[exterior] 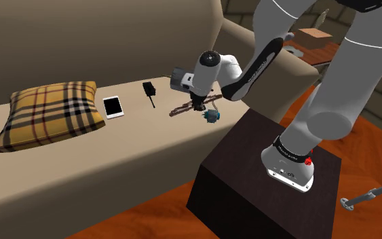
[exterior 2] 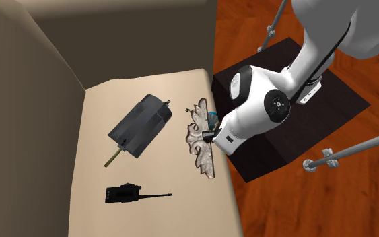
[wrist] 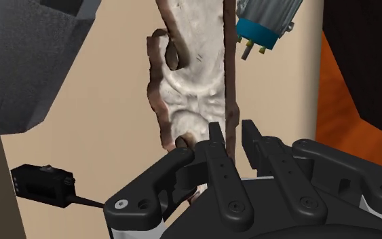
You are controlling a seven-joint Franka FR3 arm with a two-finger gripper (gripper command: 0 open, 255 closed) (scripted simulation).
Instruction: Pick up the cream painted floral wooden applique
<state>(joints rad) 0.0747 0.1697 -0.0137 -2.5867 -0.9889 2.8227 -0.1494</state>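
The gripper (wrist: 235, 134), jaws almost closed, pinches the thin edge of the applique (wrist: 199, 81), likely stiff, light and brittle.

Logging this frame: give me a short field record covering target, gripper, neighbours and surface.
target: cream floral applique, at the sofa seat's front edge
gripper: gripper, fingers clasping the applique's edge
neighbours: small blue-capped motor right beside the applique; large dark motor; black radio
further along seat: white tablet, plaid pillow
surface: beige sofa
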